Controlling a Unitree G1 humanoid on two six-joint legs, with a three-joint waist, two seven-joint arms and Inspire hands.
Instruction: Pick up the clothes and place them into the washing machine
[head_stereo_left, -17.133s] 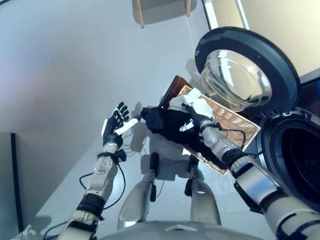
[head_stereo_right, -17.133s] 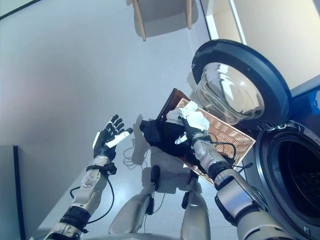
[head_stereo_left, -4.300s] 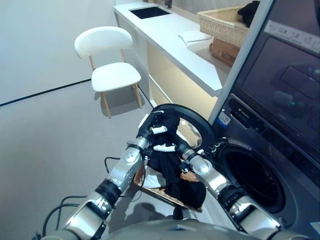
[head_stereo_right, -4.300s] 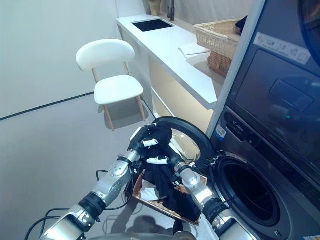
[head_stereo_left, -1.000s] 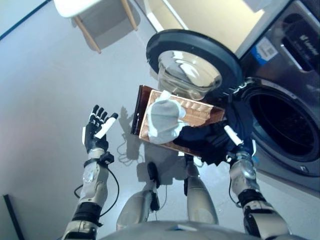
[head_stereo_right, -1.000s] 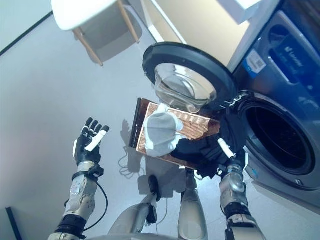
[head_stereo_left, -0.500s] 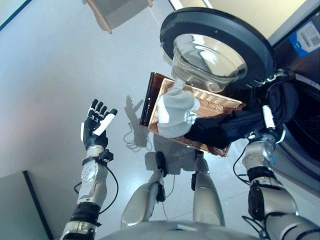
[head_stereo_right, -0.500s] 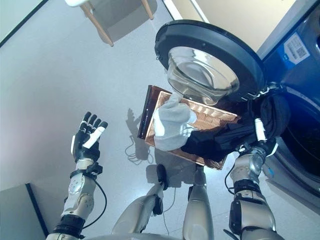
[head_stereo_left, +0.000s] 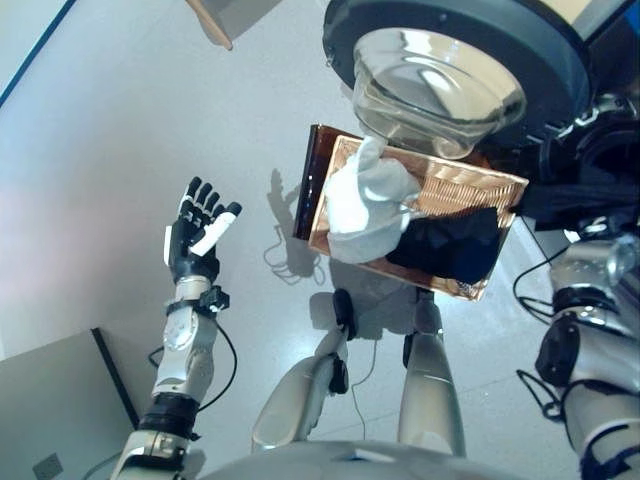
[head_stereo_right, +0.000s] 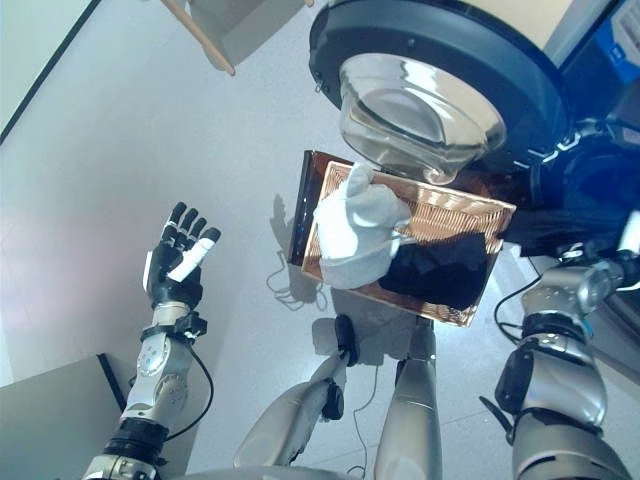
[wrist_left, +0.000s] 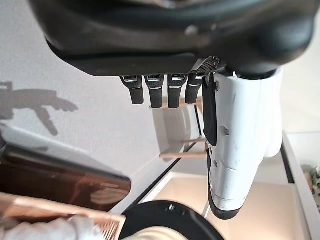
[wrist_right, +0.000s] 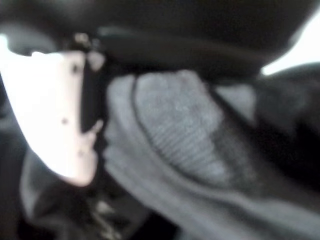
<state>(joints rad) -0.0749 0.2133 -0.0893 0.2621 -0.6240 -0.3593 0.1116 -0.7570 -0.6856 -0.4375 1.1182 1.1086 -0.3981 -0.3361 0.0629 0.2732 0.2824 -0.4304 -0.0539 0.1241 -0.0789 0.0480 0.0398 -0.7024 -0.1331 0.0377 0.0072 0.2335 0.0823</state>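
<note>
While my right hand (head_stereo_right: 628, 262) carries a dark garment (head_stereo_left: 585, 195) to the washing machine (head_stereo_right: 600, 60), its thumb pressed into the cloth in the wrist view, I judge this the loading step; my left hand (head_stereo_left: 196, 240) hangs wide open, holding nothing, well apart from it. Next I must push the garment deep into the drum beyond my right hand and let go. More clothes, white (head_stereo_right: 355, 235) and dark, wait in the basket (head_stereo_right: 465, 225) between my hands; no writing is readable.
</note>
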